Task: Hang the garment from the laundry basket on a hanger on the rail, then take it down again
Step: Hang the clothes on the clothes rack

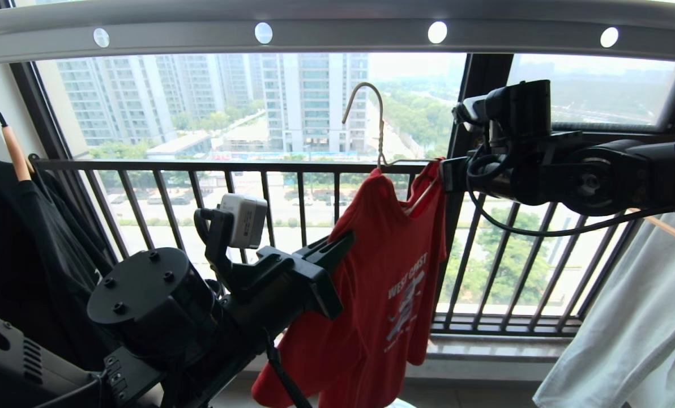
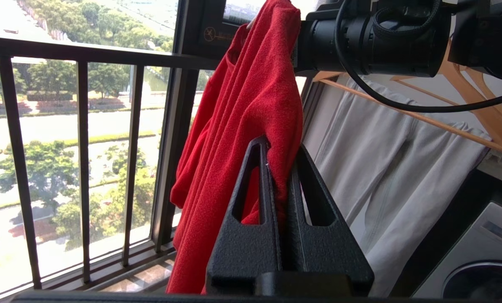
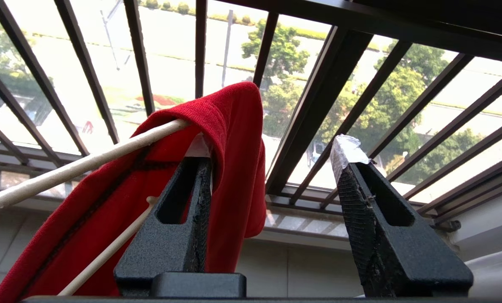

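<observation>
Left gripper [image 2: 279, 176] pinches the red T-shirt [image 1: 371, 283]; right gripper [image 3: 272, 202], jaws apart, reaches level beside the hanger [image 3: 78, 168] end.

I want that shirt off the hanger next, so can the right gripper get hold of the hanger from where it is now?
Probably yes. The right gripper stands open at the hanger end, nothing between them, though the red T-shirt drapes over it.

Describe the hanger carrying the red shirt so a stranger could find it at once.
Look below the grey rail with round white holes, before the black railing. The hanger is unhooked there, inside the red T-shirt. It is thin cream wire, unlike the thicker wooden hangers at either side.
</observation>
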Robot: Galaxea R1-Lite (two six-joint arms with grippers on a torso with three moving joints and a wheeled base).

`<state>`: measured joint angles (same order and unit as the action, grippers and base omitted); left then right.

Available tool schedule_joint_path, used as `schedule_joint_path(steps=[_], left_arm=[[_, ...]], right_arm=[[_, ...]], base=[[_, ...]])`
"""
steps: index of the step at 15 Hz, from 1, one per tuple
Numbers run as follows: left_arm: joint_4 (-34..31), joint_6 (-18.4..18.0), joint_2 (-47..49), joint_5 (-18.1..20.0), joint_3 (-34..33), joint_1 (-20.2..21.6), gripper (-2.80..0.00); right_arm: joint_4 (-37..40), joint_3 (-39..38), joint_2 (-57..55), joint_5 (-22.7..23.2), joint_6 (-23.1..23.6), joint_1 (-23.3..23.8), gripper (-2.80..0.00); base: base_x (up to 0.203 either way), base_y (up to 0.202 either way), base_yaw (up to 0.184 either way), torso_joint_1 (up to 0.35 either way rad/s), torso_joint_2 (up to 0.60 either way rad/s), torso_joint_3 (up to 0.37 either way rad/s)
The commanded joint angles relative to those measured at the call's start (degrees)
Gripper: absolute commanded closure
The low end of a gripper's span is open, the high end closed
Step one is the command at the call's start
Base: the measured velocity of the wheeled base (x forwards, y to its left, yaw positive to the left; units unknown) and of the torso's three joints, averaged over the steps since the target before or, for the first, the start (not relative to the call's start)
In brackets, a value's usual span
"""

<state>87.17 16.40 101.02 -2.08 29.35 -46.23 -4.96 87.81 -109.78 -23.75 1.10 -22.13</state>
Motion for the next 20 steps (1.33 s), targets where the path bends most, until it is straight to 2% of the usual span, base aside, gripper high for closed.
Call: schedule_joint_path(steps=[1, 6, 10, 14, 18, 20], left_arm=[[0.5, 0.1, 0.1, 0.0, 0.0, 0.0, 0.0], [0.5, -0.3, 1.6, -0.3, 0.8, 0.4, 0.0], [0.5, -4.9, 4.9, -1.8, 0.9, 0.3, 0.0], [0.5, -5.2, 8.3, -2.0, 1.0, 0.3, 0.0], [0.5, -5.3, 10.1, -2.8, 1.8, 0.3, 0.0], [0.5, -6.4, 11.3, -3.8, 2.4, 0.2, 0.0]], right_arm=[[0.0, 1.0, -0.9, -0.2, 0.0, 0.2, 0.0], [0.1, 1.0, 1.0, -0.2, 0.1, -0.1, 0.0], [0.2, 1.1, 1.3, -0.2, 0.3, -0.2, 0.0], [0.3, 0.8, 1.0, -0.2, 0.1, -0.4, 0.0], [0.4, 0.6, 1.1, -0.6, 0.0, -3.1, 0.0], [0.4, 0.4, 1.4, -2.5, -0.1, -5.1, 0.0]], base=[[0.0, 0.0, 0.0, 0.0, 0.0, 0.0], [0.0, 0.0, 0.0, 0.0, 0.0, 0.0], [0.0, 0.0, 0.0, 0.0, 0.0, 0.0], [0.0, 0.0, 0.0, 0.0, 0.0, 0.0], [0.0, 0.0, 0.0, 0.0, 0.0, 0.0], [0.0, 0.0, 0.0, 0.0, 0.0, 0.0]])
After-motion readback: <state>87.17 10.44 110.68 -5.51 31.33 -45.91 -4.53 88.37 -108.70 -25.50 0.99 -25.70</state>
